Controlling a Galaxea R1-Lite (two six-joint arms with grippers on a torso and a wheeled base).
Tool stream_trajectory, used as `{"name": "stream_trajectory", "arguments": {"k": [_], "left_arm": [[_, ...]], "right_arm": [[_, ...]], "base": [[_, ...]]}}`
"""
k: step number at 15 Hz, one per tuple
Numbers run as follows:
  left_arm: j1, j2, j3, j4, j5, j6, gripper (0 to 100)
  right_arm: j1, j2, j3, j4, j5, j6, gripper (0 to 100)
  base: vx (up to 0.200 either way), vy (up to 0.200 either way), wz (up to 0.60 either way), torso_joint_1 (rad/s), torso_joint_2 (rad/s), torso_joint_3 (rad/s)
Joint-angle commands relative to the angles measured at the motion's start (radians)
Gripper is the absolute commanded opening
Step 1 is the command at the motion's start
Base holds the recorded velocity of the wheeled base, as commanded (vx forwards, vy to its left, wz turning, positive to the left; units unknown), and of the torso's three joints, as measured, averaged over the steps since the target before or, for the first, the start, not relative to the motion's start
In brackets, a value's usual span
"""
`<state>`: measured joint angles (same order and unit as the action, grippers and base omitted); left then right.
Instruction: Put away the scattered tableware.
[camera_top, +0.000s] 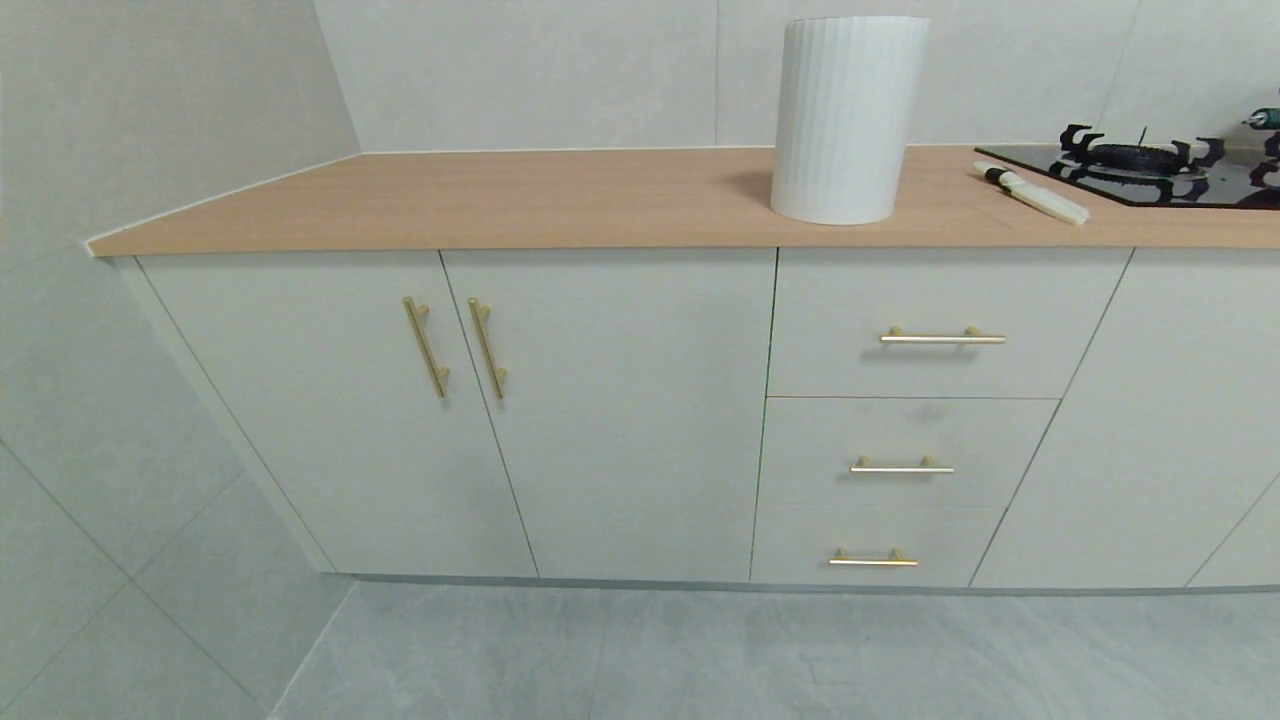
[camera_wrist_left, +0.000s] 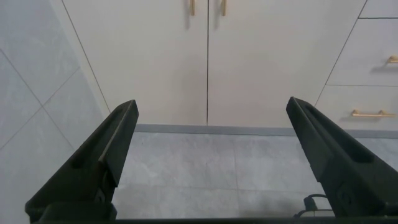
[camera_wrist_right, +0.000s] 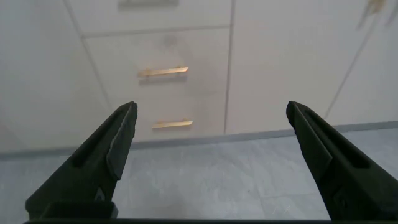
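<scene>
We're facing the cupboards with both arms low. In the upper right of the head view, a pale utensil (camera_top: 1030, 193) lies flat on the worktop (camera_top: 560, 200) between the ribbed white holder (camera_top: 848, 120) and the hob (camera_top: 1140, 165). It's likely headed for that holder. The left gripper (camera_wrist_left: 211, 109) and right gripper (camera_wrist_right: 210, 111) are both spread wide, holding and touching nothing.

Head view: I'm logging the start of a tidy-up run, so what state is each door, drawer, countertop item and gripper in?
Cupboard doors: both shut.
Drawers: all three shut.
White ribbed holder: upright on the countertop.
White utensil: lying flat beside the hob.
Left gripper: open, holding nothing.
Right gripper: open, holding nothing.
</scene>
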<state>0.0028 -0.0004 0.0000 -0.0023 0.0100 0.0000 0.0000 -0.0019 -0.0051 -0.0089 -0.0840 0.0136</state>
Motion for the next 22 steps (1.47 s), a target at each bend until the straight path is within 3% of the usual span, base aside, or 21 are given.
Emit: {"name": "stream_trajectory", "arguments": {"k": [1, 12, 22], "left_arm": [[0.0, 0.0, 0.0, -0.001, 0.001, 0.0, 100], [0.0, 0.0, 0.0, 0.001, 0.001, 0.0, 100], [0.0, 0.0, 0.0, -0.001, 0.001, -0.002, 100]], "right_arm": [[0.0, 0.003, 0.005, 0.006, 0.006, -0.012, 100], [0.0, 0.003, 0.005, 0.004, 0.038, -0.035, 100], [0.0, 0.003, 0.005, 0.004, 0.038, -0.035, 100]], "base": [[0.0, 0.0, 0.0, 0.0, 0.0, 0.0], [0.0, 0.0, 0.0, 0.0, 0.0, 0.0], [0.2, 0.0, 0.0, 0.002, 0.0, 0.002]]}}
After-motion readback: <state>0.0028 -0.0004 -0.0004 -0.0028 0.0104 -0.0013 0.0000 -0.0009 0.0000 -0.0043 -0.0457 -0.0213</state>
